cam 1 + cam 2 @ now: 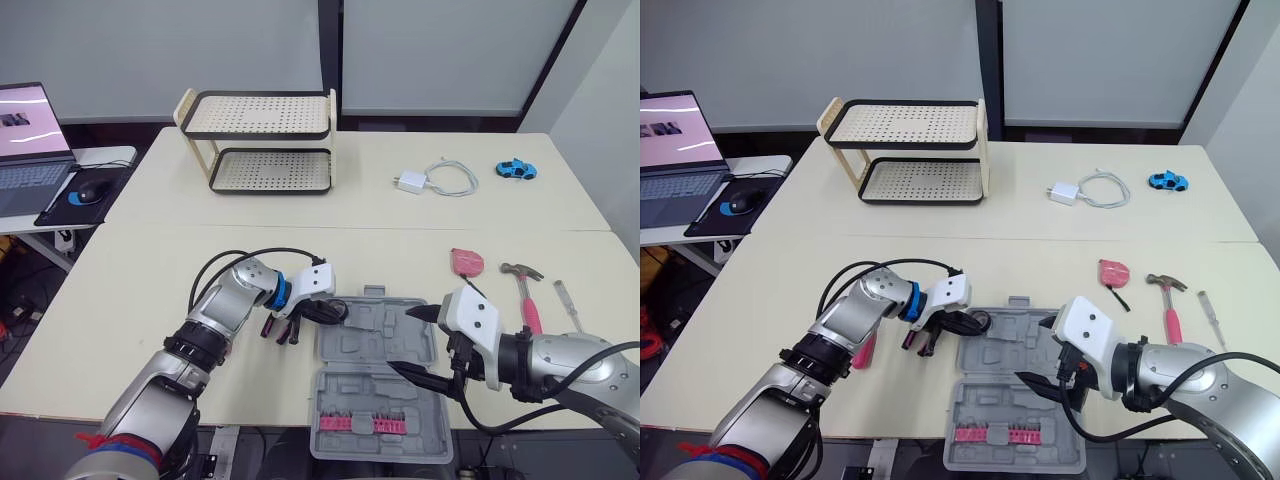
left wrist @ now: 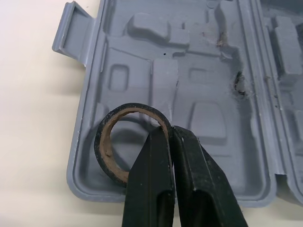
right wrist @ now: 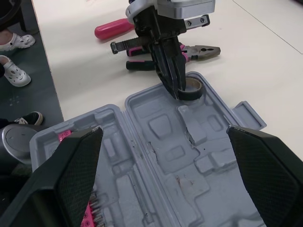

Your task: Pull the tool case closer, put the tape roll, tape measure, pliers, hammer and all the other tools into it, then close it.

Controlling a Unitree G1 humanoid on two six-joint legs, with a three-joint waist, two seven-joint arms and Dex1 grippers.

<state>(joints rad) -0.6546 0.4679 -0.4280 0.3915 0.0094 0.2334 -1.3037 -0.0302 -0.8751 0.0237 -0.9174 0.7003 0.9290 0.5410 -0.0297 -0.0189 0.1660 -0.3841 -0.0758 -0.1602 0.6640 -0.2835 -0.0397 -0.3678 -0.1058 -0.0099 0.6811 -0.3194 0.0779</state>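
2 left end effector (image 2: 169, 129) fingers (image 2: 151, 179) pinch tape roll (image 2: 100, 149) (over tool case (image 2: 142, 71)).

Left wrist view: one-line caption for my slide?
The left claw pinches the tape roll at a corner of the open tool case.

The left arm (image 1: 215, 325) is silver-grey metal in rounded segments, with black ribbed collars at the joints and a bright blue ring (image 1: 283, 292) at the wrist. A black cable (image 1: 240, 256) loops to a white angular housing (image 1: 312, 281) whose grey plate carries small screws (image 3: 190, 21). The left gripper (image 2: 169, 135) has slim, tapering black jaws. The right arm (image 1: 572, 365) is the same silver-grey, with a black lead (image 1: 490, 428) and a white wedge-shaped cover (image 1: 470, 318); the right gripper (image 1: 420, 345) has broad black jaws with finely textured faces
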